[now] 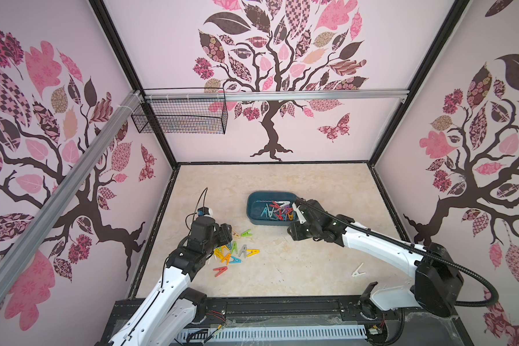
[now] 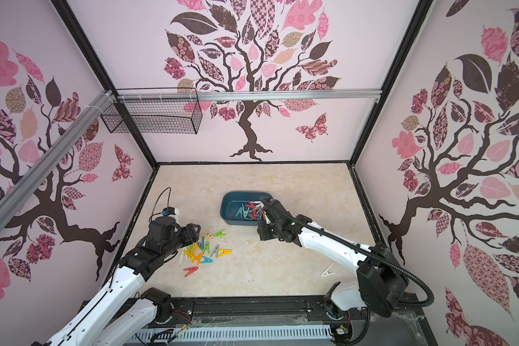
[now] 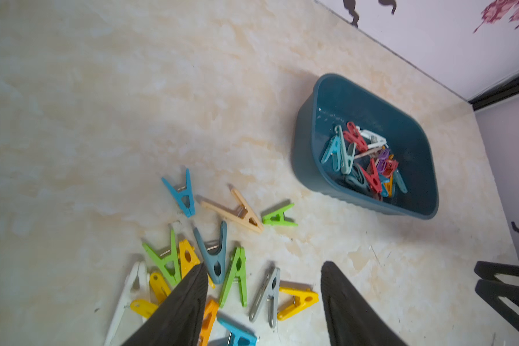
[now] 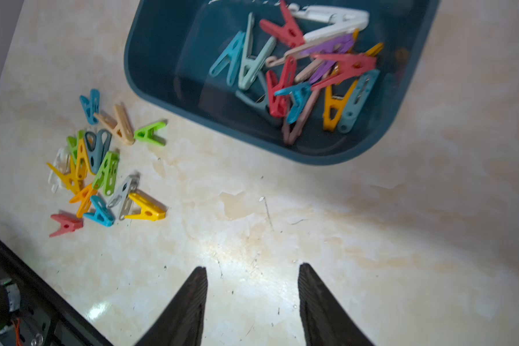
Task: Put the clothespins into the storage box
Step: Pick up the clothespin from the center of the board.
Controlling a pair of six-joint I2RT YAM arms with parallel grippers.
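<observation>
Top views, box: the storage box (image 1: 256,206) sits on the table (image 1: 297,269) a little right of the middle, where I'd say either arm can reach it
Top views, banked pegs: the clothespins in the box (image 1: 277,211) lie tangled toward its right end, the end the right arm reaches over
Top views, right arm: the right gripper (image 1: 298,212) hangs at that right end, tilted down toward the pile
Top views, left arm: the left gripper (image 2: 194,235) leans over the loose clothespins (image 2: 203,251), which are scattered left of the box and apart from it
Top views, stray: one white clothespin (image 1: 357,271) lies alone near the right arm, seen in both top views
Left wrist, fingers: the black fingers (image 3: 189,299) stand apart with nothing gripped; a green clothespin (image 3: 235,275) and a grey clothespin (image 3: 267,295) lie under the gap, so it looks lined up for a pick
Right wrist, fingers: the jaws are parted and empty, with bare table under the tips and the box just ahead
Right wrist, progress: about as many pegs are in the box as outside it, so I'd call the job roughly half done
</observation>
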